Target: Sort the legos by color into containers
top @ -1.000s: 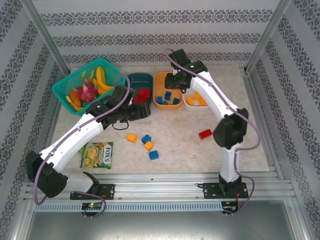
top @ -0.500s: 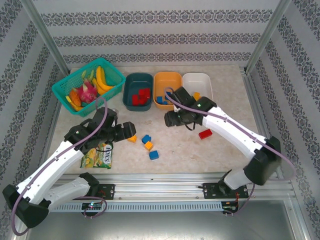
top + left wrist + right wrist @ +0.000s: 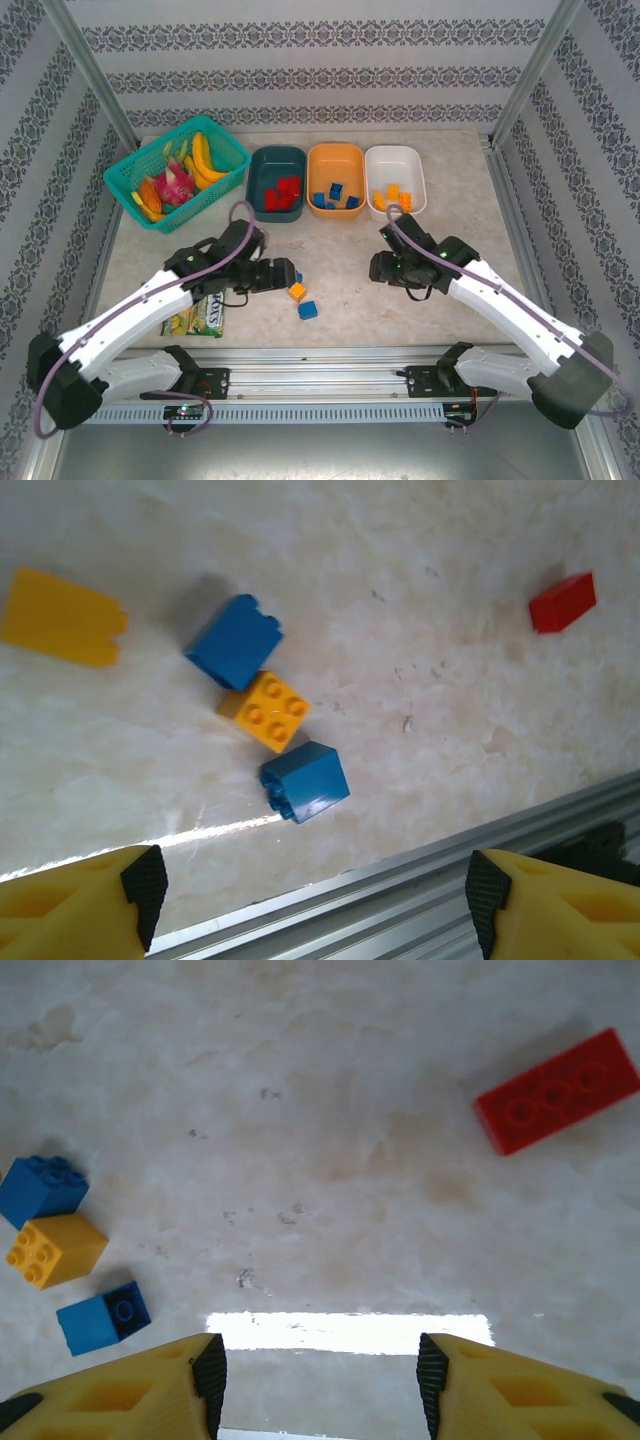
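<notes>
Left fingers [image 3: 60, 905] stand spread and empty near the yellow brick [image 3: 265, 711]. Right fingers [image 3: 110, 1395] are likewise spread and empty, farther from that brick, near the red brick [image 3: 557, 1090].

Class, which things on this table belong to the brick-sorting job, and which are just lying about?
Job: red brick; blue bricks; yellow bricks; teal bin; orange bin; white bin.
Lying about: fruit basket; snack packet.

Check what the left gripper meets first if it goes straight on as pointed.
The left gripper, jaws open, lines up with the nearer small blue plastic brick, the orange-yellow studded brick just beyond. Tilted downward, it may touch the pale marbled tabletop first; depth is unclear.
</notes>
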Motion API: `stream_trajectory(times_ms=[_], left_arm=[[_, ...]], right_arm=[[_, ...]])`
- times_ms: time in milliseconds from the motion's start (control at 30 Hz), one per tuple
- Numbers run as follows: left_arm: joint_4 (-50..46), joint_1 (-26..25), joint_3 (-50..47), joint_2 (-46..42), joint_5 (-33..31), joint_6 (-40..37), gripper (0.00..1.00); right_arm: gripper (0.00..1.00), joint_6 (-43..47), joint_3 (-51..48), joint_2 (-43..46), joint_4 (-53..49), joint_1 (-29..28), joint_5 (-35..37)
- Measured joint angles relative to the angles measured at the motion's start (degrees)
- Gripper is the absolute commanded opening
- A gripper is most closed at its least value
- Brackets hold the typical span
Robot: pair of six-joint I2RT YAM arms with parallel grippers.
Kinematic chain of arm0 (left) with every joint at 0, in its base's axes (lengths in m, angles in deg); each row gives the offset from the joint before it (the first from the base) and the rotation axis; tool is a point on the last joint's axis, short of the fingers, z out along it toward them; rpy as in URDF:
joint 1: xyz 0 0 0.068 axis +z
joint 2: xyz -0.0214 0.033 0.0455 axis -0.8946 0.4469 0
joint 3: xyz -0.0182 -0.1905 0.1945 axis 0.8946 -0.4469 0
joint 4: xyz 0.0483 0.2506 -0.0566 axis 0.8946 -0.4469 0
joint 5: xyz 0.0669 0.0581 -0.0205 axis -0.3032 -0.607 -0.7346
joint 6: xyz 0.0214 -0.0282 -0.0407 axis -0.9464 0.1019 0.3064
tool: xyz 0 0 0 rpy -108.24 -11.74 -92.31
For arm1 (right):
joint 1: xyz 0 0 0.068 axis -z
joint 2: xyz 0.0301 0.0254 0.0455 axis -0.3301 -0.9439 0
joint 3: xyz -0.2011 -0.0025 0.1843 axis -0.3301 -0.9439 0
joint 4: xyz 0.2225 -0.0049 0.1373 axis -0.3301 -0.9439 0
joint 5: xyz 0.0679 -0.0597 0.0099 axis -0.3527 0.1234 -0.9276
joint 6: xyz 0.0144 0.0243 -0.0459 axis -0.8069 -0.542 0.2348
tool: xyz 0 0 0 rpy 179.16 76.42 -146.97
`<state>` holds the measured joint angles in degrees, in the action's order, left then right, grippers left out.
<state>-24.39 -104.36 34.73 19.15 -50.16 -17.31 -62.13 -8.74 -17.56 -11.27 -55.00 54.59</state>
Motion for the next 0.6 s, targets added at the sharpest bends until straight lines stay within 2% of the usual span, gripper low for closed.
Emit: stream_trajectory(times_ms=[300,600], left_arm=[[6.3,-9.0,21.3,27.0,0.3,-12.4,0.77],[10.4,-11.5,35.4,46.4,2.0,-18.5,0.77]], right_arm=[[0.55,-7.3,0.5,13.4,-10.9,6.0,-2.8],[0.56,-10.5,7.9,18.6,-23.2,6.4,-9.0]])
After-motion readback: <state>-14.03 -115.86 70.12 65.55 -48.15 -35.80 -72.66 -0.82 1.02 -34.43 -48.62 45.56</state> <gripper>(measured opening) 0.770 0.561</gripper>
